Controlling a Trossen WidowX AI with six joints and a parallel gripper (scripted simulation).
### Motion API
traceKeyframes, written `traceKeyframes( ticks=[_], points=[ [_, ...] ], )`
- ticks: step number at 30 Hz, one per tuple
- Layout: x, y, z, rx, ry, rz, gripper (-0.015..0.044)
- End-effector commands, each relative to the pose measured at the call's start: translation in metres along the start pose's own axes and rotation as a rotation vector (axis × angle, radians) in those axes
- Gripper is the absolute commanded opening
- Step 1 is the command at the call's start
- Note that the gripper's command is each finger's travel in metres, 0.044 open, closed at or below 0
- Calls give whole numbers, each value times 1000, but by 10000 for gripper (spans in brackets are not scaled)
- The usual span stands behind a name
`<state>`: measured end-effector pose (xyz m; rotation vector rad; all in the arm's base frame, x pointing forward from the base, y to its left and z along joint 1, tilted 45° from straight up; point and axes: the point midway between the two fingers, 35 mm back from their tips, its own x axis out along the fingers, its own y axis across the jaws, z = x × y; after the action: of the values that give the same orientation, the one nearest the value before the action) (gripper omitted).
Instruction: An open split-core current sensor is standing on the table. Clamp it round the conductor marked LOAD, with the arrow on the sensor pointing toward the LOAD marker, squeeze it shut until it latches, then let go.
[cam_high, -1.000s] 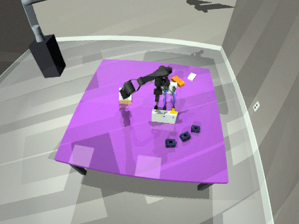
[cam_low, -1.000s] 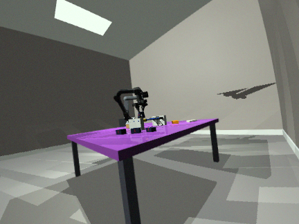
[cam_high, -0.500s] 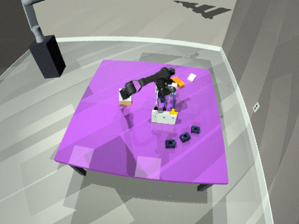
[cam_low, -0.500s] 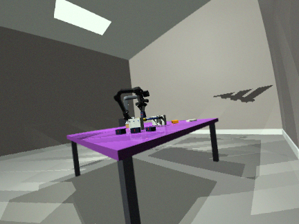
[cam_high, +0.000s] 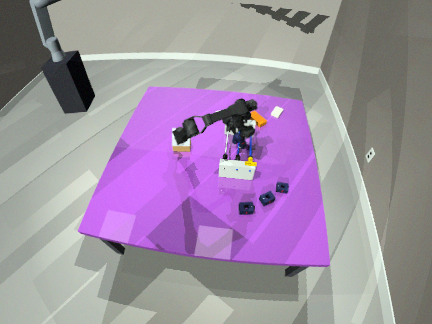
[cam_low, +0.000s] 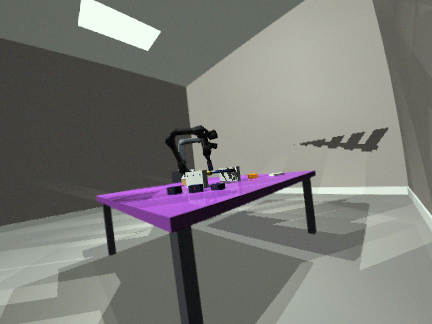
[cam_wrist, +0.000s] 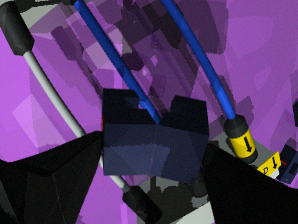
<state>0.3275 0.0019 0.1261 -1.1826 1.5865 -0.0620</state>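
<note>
Dark navy and blocky, the split-core current sensor (cam_high: 237, 138) (cam_low: 210, 165) (cam_wrist: 155, 150) shows an open notch, held between the fingers of the black gripper (cam_high: 240, 142) (cam_low: 210, 160) (cam_wrist: 153, 145), near the middle blue cable (cam_wrist: 117, 62); whether it encircles it cannot be told.

The top view looked steeply down from high above the square purple table (cam_high: 150, 185) (cam_low: 240, 197); the exterior looked across it from low beyond a corner; the wrist peered closely past black gripper fingers.
</note>
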Motion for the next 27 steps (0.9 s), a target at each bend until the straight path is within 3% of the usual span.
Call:
traceKeyframes(
  ticks=[1,20,27],
  points=[
    [1,-8,6,-120,-14,-23,0],
    [8,-39,24,-649,-19,-112,0],
    [11,-42,26,-690,-17,-120,0]
  ],
)
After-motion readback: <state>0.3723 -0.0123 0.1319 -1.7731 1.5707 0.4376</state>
